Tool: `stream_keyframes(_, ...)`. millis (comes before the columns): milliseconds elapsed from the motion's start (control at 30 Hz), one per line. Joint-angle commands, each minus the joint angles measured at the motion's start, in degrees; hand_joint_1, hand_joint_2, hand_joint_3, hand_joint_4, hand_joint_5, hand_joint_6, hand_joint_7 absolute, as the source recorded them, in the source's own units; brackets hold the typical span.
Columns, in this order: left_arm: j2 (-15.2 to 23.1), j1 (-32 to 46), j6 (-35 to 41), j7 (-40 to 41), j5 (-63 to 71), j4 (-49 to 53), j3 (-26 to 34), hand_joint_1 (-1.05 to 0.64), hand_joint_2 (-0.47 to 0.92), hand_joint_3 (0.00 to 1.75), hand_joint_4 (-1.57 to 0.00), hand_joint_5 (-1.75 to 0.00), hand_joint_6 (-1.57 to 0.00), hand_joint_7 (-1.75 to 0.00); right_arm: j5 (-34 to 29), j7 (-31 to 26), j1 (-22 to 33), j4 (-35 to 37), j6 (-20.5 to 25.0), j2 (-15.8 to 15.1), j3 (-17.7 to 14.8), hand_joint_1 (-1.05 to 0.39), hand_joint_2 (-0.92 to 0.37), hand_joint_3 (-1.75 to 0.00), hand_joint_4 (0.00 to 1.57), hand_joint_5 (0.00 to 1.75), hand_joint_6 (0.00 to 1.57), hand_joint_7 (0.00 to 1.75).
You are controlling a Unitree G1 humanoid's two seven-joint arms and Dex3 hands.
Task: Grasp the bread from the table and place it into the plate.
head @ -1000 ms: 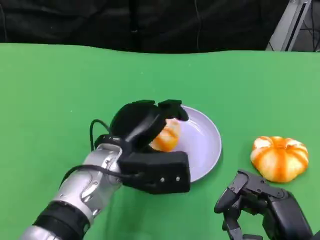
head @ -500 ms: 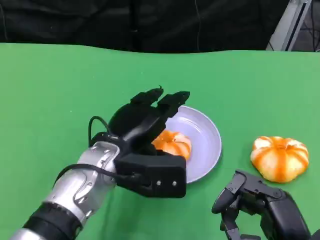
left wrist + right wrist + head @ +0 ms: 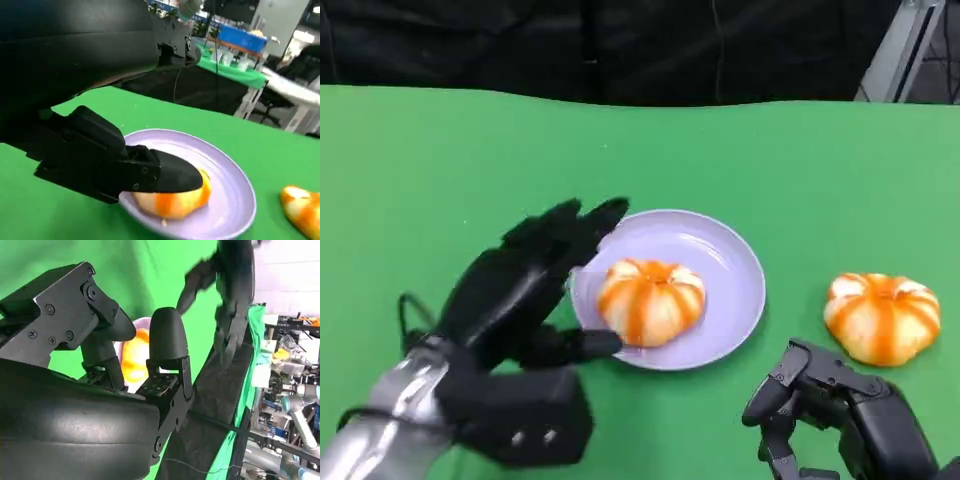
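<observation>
Silver L forearm point(image 3: 370, 440) w/ black cable, black boxy-backed left hand point(image 3: 515, 300); black screw-studded right hand point(image 3: 840, 410).

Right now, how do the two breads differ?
The left bread lies on the plate, with the left hand open beside it; the right bread lies on the bare table, near the right hand. Both are round, with orange stripes.

Plate point(image 3: 730, 300): smooth, slightly glossy plastic. Bread point(image 3: 650, 298): matt crust. Table point(image 3: 440, 160): matt green cloth. Left hand point(image 3: 520, 290): matt black plastic.
</observation>
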Motion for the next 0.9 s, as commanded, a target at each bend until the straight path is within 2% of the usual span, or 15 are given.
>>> stream_keyframes(33, 2.0, 7.2, -4.8, -0.1, -6.2, -4.6, 4.9, -0.64, 0.92, 0.37, -0.26, -0.34, -0.26, -0.14, 0.4, -0.2, 0.1, -0.2, 0.0, -0.5, -0.6, 0.03, -0.44, -1.28, 0.69, 1.67, 0.71, 1.4)
stream_keyframes(67, 1.6, 9.3, -5.4, -0.5, -8.7, -5.8, 6.0, -0.64, 0.92, 0.35, -0.25, -0.53, -0.32, -0.15, 0.5, -0.2, 0.1, -0.1, 0.0, -0.5, -0.6, 0.04, -0.44, -1.29, 0.69, 1.67, 0.71, 1.41)
stream_keyframes(133, 1.0, 11.4, -6.0, -1.2, -11.4, -7.1, 7.3, -0.62, 0.92, 0.31, -0.27, -0.67, -0.41, -0.18, 0.5, -0.1, 0.0, -0.1, 0.0, -0.5, -0.7, 0.05, -0.43, -1.3, 0.69, 1.67, 0.71, 1.41)
stream_keyframes(333, 0.3, 12.2, -6.0, -2.6, -12.1, -7.8, 8.3, -0.61, 0.92, 0.29, -0.27, -0.73, -0.43, -0.19, 0.6, -0.1, 0.0, -0.1, 0.0, -0.5, -0.7, 0.05, -0.43, -1.31, 0.68, 1.68, 0.71, 1.41)
stream_keyframes(367, -3.1, 16.7, -8.0, -1.7, -18.4, -9.1, 9.3, -0.61, 0.92, 0.29, -0.26, -0.73, -0.43, -0.19, 0.7, 0.1, -0.2, 0.2, -0.4, -0.8, -1.1, 0.05, -0.43, -1.31, 0.68, 1.68, 0.71, 1.41)
stream_keyframes(400, -5.8, 20.1, -9.5, -1.2, -23.2, -10.1, 10.1, -0.33, 0.85, 0.52, -0.61, -1.05, -0.74, -0.57, 0.8, 0.2, -0.3, 0.5, -0.7, -1.1, -1.4, 0.04, -0.43, -1.29, 0.7, 1.67, 0.71, 1.4)
stream_keyframes(433, -7.6, 22.5, -10.6, -1.1, -26.6, -10.8, 10.8, -0.23, 0.76, 0.71, -0.72, -1.17, -0.8, -0.78, 0.8, 0.3, -0.5, 0.7, -0.9, -1.3, -1.6, 0.04, -0.43, -1.28, 0.7, 1.67, 0.71, 1.4)
stream_keyframes(467, -9.5, 24.3, -11.3, -1.6, -29.8, -11.1, 11.0, -0.17, 0.71, 0.82, -0.77, -1.23, -0.83, -0.9, 0.9, 0.4, -0.5, 0.7, -0.9, -1.4, -1.9, 0.04, -0.43, -1.28, 0.71, 1.67, 0.72, 1.4)
stream_keyframes(500, -10.4, 24.9, -11.4, -2.5, -31.0, -11.1, 11.0, -0.13, 0.63, 1.0, -0.81, -1.39, -0.83, -1.09, 1.0, 0.5, -0.5, 0.6, -0.9, -1.5, -2.0, 0.04, -0.44, -1.27, 0.71, 1.67, 0.72, 1.39)
stream_keyframes(567, -11.6, 25.6, -11.6, -3.8, -32.4, -11.1, 11.3, -0.1, 0.58, 1.12, -0.82, -1.48, -0.82, -1.2, 1.0, 0.6, -0.4, 0.6, -0.8, -1.5, -2.2, 0.04, -0.44, -1.27, 0.72, 1.67, 0.72, 1.39)
stream_keyframes(667, -12.8, 26.2, -11.6, -5.2, -33.7, -10.9, 11.8, -0.1, 0.55, 1.2, -0.82, -1.53, -0.82, -1.27, 1.0, 0.7, -0.4, 0.8, -1.2, -1.5, -2.4, 0.04, -0.43, -1.27, 0.72, 1.66, 0.73, 1.39)
stream_keyframes(700, -13.4, 26.4, -11.6, -5.4, -34.1, -10.7, 12.0, -0.12, 0.52, 1.23, -0.83, -1.63, -0.83, -1.4, 1.0, 0.8, -0.5, 0.8, -1.3, -1.6, -2.6, 0.04, -0.43, -1.28, 0.71, 1.66, 0.73, 1.39)
stream_keyframes(733, -14.0, 26.6, -11.5, -5.6, -34.5, -10.6, 12.2, -0.13, 0.51, 1.24, -0.83, -1.67, -0.82, -1.45, 1.1, 0.8, -0.5, 0.8, -1.3, -1.7, -2.8, 0.04, -0.43, -1.28, 0.71, 1.66, 0.73, 1.39)
stream_keyframes(900, -15.9, 26.6, -11.9, -6.6, -34.8, -10.1, 13.1, -0.16, 0.49, 1.23, -0.83, -1.72, -0.8, -1.5, 1.5, 1.0, -0.5, 0.5, -0.8, -1.6, -2.9, 0.02, -0.42, -1.3, 0.71, 1.67, 0.73, 1.4)
